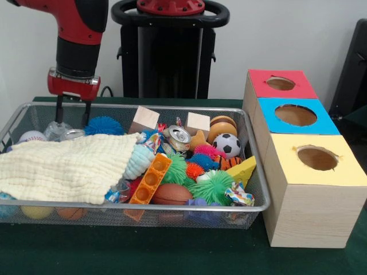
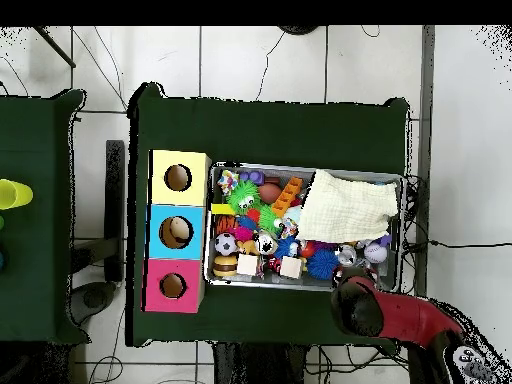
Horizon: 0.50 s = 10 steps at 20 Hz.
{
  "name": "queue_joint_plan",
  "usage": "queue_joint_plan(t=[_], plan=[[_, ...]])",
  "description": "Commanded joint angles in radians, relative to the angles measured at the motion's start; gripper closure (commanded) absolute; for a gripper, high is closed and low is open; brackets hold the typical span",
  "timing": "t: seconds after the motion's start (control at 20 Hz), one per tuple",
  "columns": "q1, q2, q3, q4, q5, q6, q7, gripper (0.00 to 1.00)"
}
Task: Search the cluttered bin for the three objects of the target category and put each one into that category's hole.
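Note:
The wire mesh bin [image 1: 143,207] is full of toys and also shows in the overhead view [image 2: 305,168]. My gripper [image 1: 73,114] hangs open over the bin's far left corner, its two fingers [image 1: 59,106] pointing down. A clear crumpled plastic bottle [image 1: 56,129] lies just below the fingers, partly hidden by a cream cloth [image 1: 69,166]. A silver can [image 1: 73,134] lies beside it. The red-topped box's round hole [image 1: 280,83] is at the back right, and it shows in the overhead view [image 2: 173,286]. In the overhead view the arm [image 2: 360,305] hides the gripper.
The blue-topped box [image 1: 295,115] and the yellow-topped box [image 1: 317,158] stand in a row with the red one, right of the bin. A second can [image 1: 179,136], wooden blocks [image 1: 144,118], balls and spiky toys fill the bin's middle and right. The cloth covers its left half.

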Motion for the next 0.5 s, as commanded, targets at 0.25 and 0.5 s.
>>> queue_joint_plan(t=[0.25,0.5], plan=[[0.018,0.067,0.051,-0.076,-0.004,-0.054,0.118,0.0],[0.032,0.102,0.029,-0.093,-0.005,-0.089,0.129,0.0]])
